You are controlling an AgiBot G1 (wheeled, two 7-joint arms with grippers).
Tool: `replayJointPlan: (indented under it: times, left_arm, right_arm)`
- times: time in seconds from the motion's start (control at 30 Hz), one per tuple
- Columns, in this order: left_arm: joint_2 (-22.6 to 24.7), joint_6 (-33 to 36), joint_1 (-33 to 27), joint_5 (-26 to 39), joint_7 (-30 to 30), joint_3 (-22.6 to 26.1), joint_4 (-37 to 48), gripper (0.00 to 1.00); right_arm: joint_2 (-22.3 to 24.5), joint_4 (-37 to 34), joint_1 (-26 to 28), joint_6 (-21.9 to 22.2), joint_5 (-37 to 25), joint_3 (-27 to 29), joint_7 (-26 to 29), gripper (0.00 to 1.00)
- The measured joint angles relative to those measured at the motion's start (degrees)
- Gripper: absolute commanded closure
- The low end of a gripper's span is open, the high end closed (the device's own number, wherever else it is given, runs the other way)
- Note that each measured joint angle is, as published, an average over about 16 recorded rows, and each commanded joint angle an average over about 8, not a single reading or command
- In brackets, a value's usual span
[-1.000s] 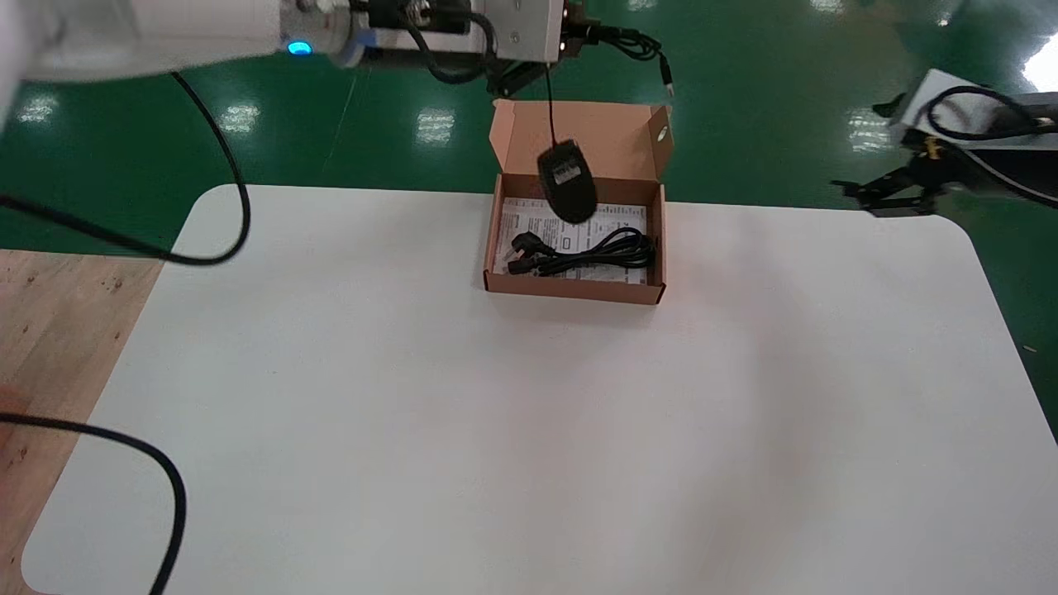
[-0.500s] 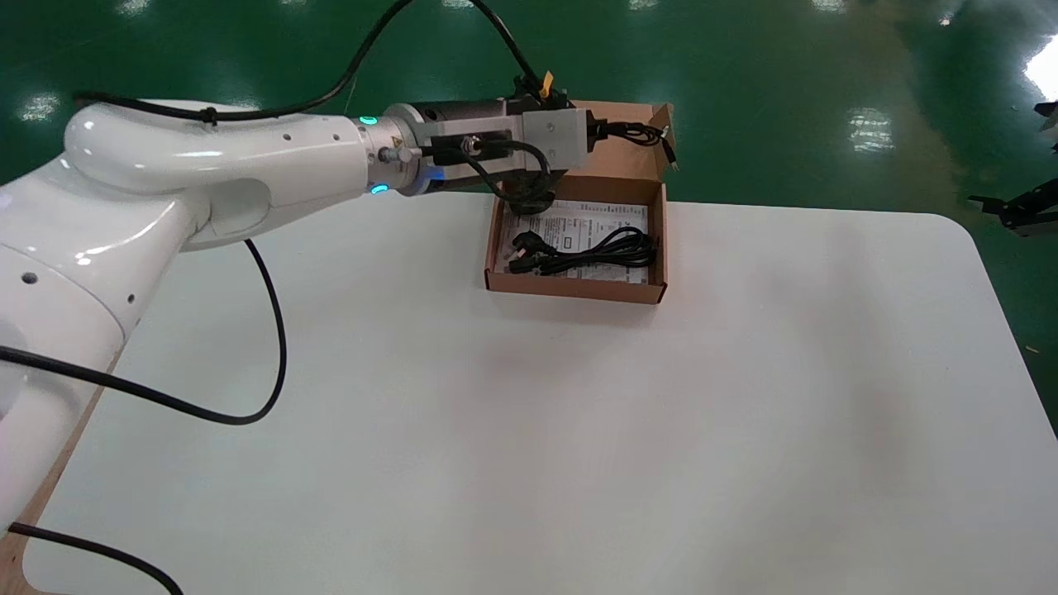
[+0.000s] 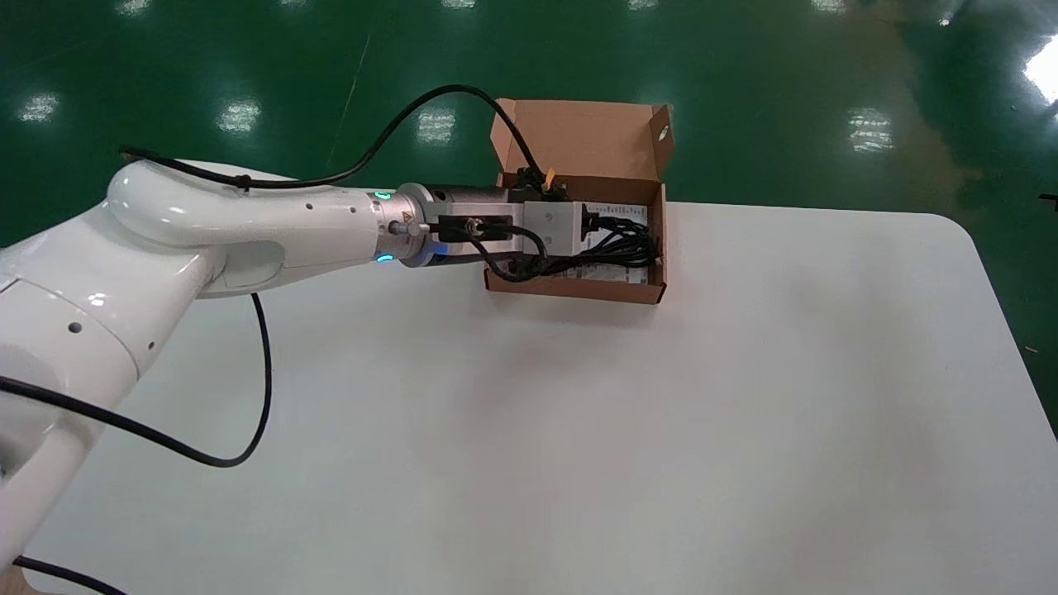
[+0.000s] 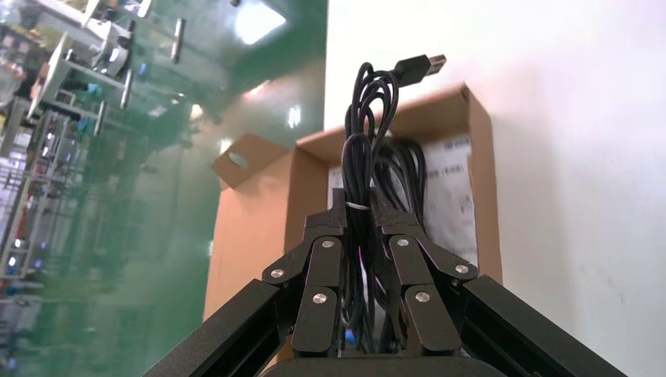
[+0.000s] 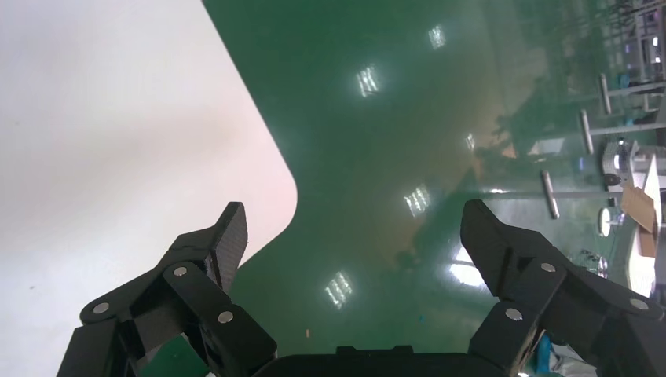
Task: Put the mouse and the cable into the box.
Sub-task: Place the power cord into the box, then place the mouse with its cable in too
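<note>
Now the mouse itself is out of sight; it probably lies in the box (image 3: 579, 291) under the wrist, though that cannot be confirmed. Its bundled cord (image 4: 360, 181) is clamped between the closed fingers of the left gripper (image 4: 363, 226), with the plug (image 4: 422, 64) sticking out ahead. The black cable (image 3: 636, 248) is already coiled inside on a printed sheet (image 4: 455, 204). The box sits at the table's (image 3: 579, 454) 12 o'clock edge, its lid (image 3: 579, 136) standing up on the far side. The left arm reaches in from 9 o'clock, low over the box. The right gripper (image 5: 353, 228) is parked off the 3 o'clock corner above the floor, fingers spread wide and empty.

The risks lie in the release. The plug seems to reach the 3 o'clock wall, so the cord could drape over it and hang outside. A loop caught on a finger during retreat could pull the mouse out or slide the light box.
</note>
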Motion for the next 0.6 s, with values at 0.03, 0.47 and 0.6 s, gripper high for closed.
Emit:
replayJointPlan:
  times: [0.03,0.47,0.6]
  left_arm:
    - [0.00,-0.30,-0.08,0.04,0.08,0.52,-0.02,1.00]
    - [0.13,-5.14,-0.82,-0.37,1.16,5.60,-1.36,0.52]
    - [0.14,-5.90,-0.83,-0.59,1.27,6.27,-1.66,0.04]
  right_arm:
    - [0.17,0.04,0.10,-0.43,-0.14,-0.09,-0.04,0.00]
    - [1.20,0.39,0.62,-3.83,-0.94,-0.66,-0.57,0.00]
    - [1.24,0.39,0.65,-3.88,-0.96,-0.67,-0.56,0.00]
